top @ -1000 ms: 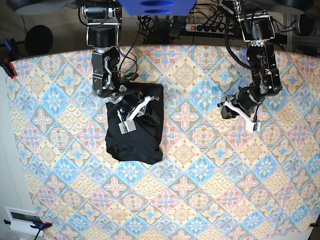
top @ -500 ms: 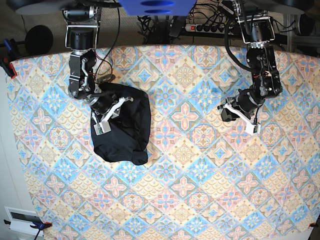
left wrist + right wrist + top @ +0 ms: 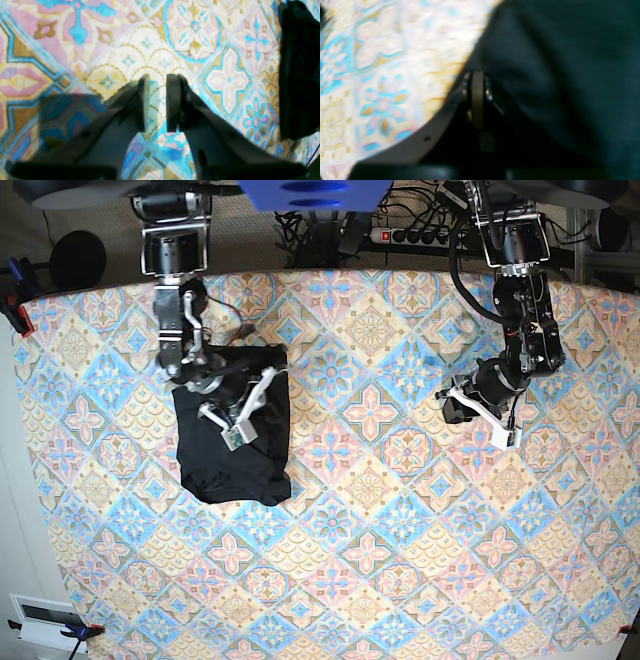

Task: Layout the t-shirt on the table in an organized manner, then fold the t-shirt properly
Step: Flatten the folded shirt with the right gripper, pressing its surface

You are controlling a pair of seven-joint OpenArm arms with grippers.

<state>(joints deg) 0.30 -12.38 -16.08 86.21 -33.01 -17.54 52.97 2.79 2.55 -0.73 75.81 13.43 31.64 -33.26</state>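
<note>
The black t-shirt point(image 3: 232, 455) lies as a compact folded bundle on the left part of the patterned table point(image 3: 400, 560). My right gripper point(image 3: 243, 412) rests on its upper half. In the right wrist view the gripper point(image 3: 477, 82) is shut, its fingertips at the edge of the t-shirt point(image 3: 557, 75), with dark cloth around them. My left gripper point(image 3: 470, 405) hovers over bare table on the right, far from the shirt. In the left wrist view the gripper point(image 3: 157, 100) is narrowly open with only tablecloth point(image 3: 75, 50) showing in the gap. The t-shirt point(image 3: 297, 75) shows at that view's right edge.
A power strip point(image 3: 410, 235) and cables lie beyond the table's far edge. A red clamp point(image 3: 15, 310) grips the left edge, and a white box point(image 3: 45, 620) sits on the floor at the lower left.
The right arm dragged the t-shirt leftward across the table, tilting it, then turned it back squarer. The left arm has barely moved.
</note>
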